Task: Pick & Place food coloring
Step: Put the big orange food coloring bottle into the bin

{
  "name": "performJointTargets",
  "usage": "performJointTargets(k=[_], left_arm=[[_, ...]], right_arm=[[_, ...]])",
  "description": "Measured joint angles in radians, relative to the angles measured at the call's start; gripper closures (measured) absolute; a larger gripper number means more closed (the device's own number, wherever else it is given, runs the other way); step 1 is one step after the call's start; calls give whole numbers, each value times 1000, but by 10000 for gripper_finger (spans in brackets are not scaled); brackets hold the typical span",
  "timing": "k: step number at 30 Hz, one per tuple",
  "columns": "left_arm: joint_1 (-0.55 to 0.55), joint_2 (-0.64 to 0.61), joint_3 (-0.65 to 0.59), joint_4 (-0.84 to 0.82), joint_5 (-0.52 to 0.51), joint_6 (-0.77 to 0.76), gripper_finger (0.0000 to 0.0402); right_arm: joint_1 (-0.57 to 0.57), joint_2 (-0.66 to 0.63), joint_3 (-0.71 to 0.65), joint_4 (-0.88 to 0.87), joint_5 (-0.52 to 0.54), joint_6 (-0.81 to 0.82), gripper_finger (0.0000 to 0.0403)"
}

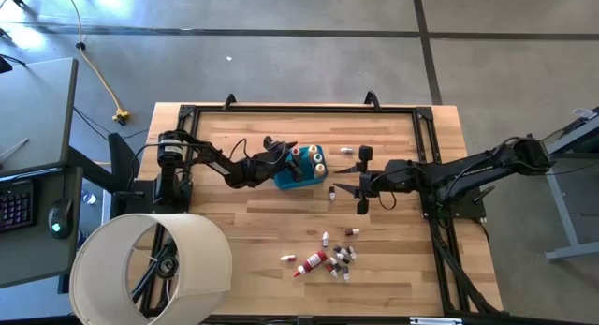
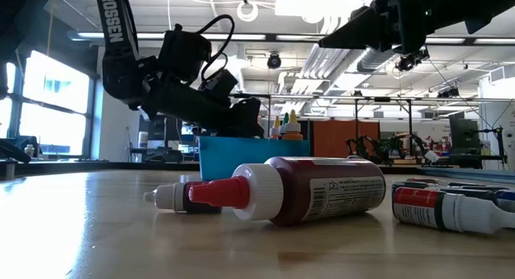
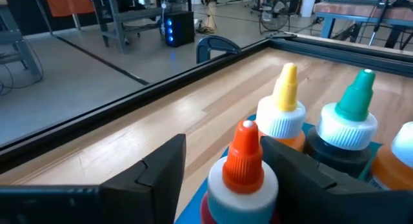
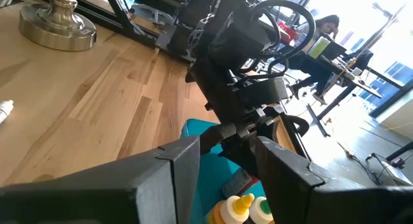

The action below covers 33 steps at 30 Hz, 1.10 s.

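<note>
A blue tub (image 1: 292, 182) sits mid-table with several food coloring bottles (image 1: 311, 159) standing upright in it: red-nozzled (image 3: 244, 161), yellow-nozzled (image 3: 286, 88) and green-nozzled (image 3: 359, 98). My left gripper (image 1: 284, 155) (image 3: 224, 145) is open over the tub's left end, its fingers on either side of the red-nozzled bottle. More bottles and vials lie loose near the table's near edge (image 1: 329, 260), among them a big dark-red one (image 2: 322, 190). My right gripper (image 1: 363, 180) (image 4: 226, 166) hovers open, right of the tub and above the table. My left gripper comes at the red-nozzled bottle's cap end (image 3: 248, 179) slanting down from the table's left. A gap shows beside one finger (image 3: 161, 175). I cannot tell whether the other finger (image 3: 303, 175) touches the white collar. The bottle stands upright in the tub.
A white lampshade (image 1: 150, 264) covers the table's near left corner, and its brass base (image 4: 58, 24) stands on the wood. Single small bottles lie right of the tub (image 1: 346, 150) (image 1: 332, 192). A black frame rail (image 1: 299, 108) runs along the far edge. A person sits beyond the table (image 4: 326, 27).
</note>
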Motion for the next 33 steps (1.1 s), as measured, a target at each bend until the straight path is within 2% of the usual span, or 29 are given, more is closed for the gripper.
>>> performJointTargets(k=[12, 22, 28, 33], left_arm=[[0, 0, 0, 72, 3, 8, 310], [1, 0, 33, 93, -3, 40, 292], [0, 0, 128, -105, 3, 61, 296], [0, 0, 187, -216, -1, 61, 281]], right_arm=[[0, 0, 0, 0, 0, -1, 258], [0, 0, 0, 0, 0, -3, 258], [0, 0, 0, 1, 0, -29, 258], [0, 0, 0, 1, 0, -28, 258]])
